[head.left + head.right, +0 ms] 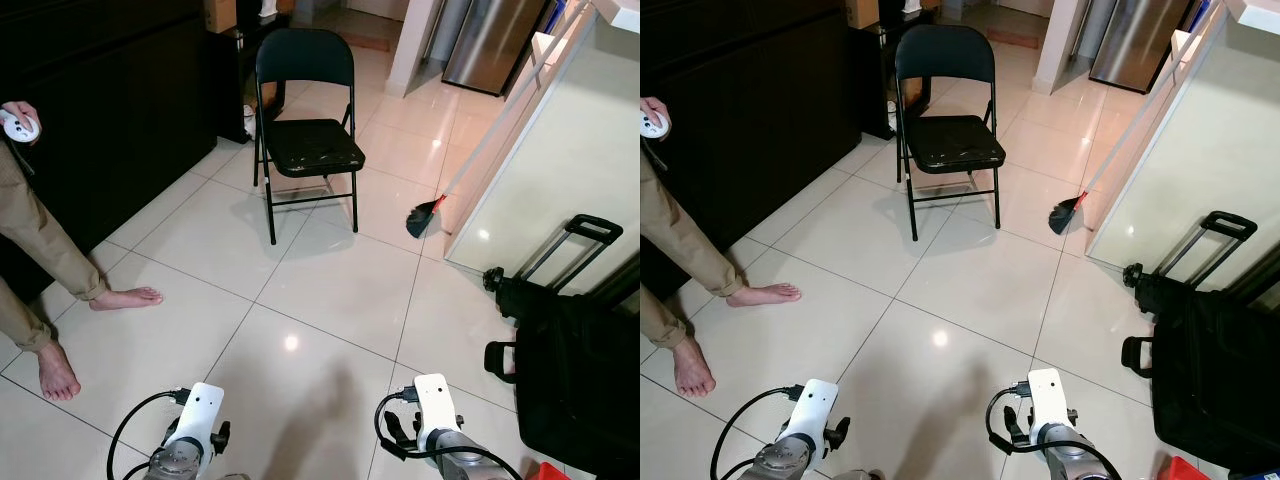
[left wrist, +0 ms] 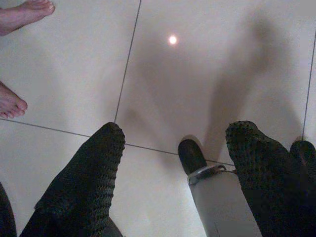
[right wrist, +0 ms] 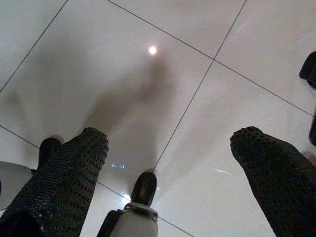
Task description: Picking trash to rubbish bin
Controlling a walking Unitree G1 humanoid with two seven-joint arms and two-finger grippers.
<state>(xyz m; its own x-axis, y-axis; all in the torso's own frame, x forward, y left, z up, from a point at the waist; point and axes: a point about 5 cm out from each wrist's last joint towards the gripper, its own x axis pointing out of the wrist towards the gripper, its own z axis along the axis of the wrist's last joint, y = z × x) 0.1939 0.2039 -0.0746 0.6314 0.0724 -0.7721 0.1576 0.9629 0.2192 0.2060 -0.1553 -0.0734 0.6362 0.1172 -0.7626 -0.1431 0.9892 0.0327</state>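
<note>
Operator, your left gripper [image 2: 173, 143] hangs low over the white tiled floor [image 1: 330, 290] with its two black fingers spread wide and nothing between them; your right gripper [image 3: 170, 143] hangs the same way, fingers parted over bare tile, holding nothing. In the head views the wrists sit at about 7 o'clock, left arm [image 1: 190, 440], and 5 o'clock, right arm [image 1: 440, 430]. I cannot identify a rubbish bin in these pictures, nor any piece that is clearly trash, so no long axis or heading can be reported for it. The one container in sight is a black bag [image 1: 575, 370] at about 4 o'clock, closed, its contents hidden; its pull handle [image 1: 580, 240] is raised and leans toward 1 o'clock. A long-handled broom with a dark head and red collar leans with its head on the floor near 3 o'clock, beside the base of the white counter [image 1: 560, 150], its handle pointing toward 1 o'clock. A black folding chair [image 1: 305, 130] stands at 12 o'clock, seat bare, well apart from both grippers. A person's bare feet [image 1: 125, 297] stand at about 9 o'clock, and their hand [image 1: 20, 122] holds a small white controller at 10 o'clock.
</note>
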